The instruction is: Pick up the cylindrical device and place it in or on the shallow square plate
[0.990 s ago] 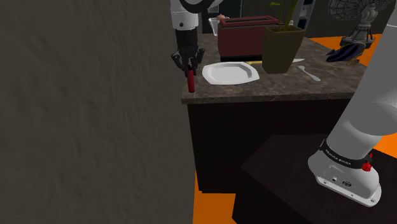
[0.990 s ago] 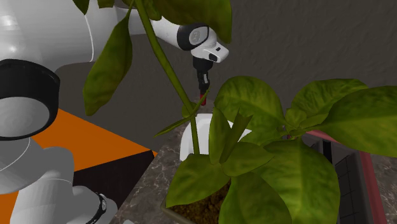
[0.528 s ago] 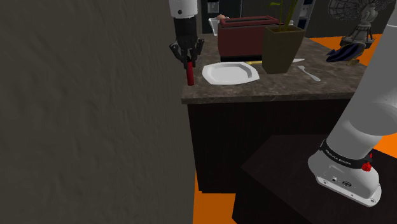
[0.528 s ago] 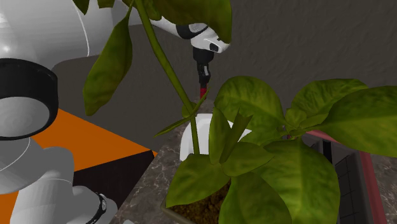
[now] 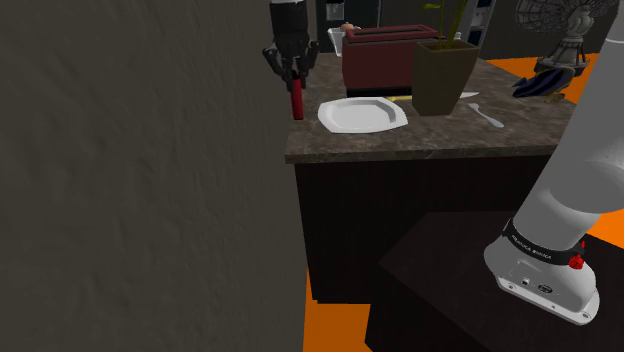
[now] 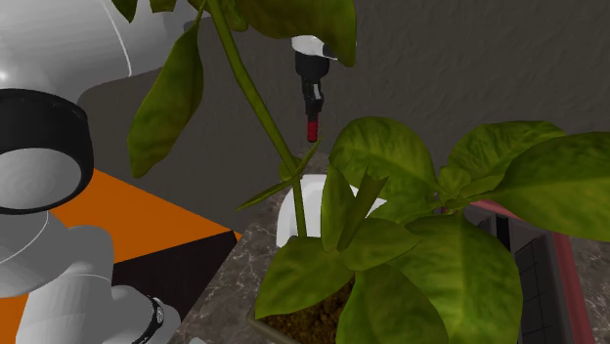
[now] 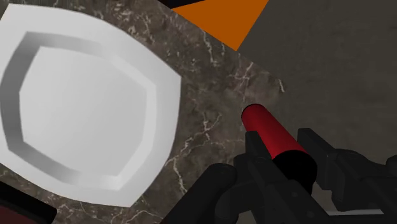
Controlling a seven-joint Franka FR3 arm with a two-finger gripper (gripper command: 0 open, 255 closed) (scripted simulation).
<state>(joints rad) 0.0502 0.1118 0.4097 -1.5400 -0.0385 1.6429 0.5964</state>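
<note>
One red cylinder (image 5: 297, 103) in end effector (image 5: 295, 82), one white plate (image 5: 362, 115)

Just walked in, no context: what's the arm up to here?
The Franka's gripper has its jaws shut on a red cylinder with a black end, holding it in the air above the dark marbled counter. The white plate sits beside it on the counter, bare; the cylinder is not yet over it.
</note>
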